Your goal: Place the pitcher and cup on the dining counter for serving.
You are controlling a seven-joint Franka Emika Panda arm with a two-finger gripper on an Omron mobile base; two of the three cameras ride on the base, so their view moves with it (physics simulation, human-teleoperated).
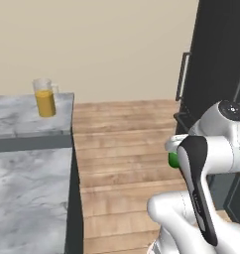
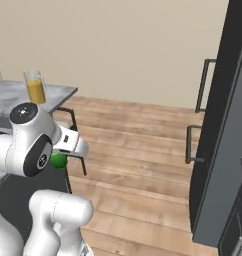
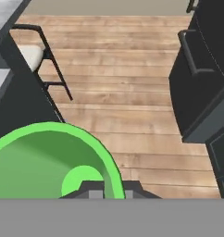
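Above plank flooring [image 3: 132, 92], cup [image 3: 49, 162] sits clamped in tool [image 3: 107, 190].

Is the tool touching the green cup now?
Touching: in the hand view the tool is shut on the rim of the cup.

Flat, even rendered light, bright throughout, with sharp focus and no glare or blur.

The pitcher [image 2: 35, 87] with orange juice stands upright on the grey marble dining counter [image 2: 60, 94] at upper left. Below it, a bit of the green cup [image 2: 58, 160] peeks from behind the white arm, above the wooden floor [image 2: 138, 165].
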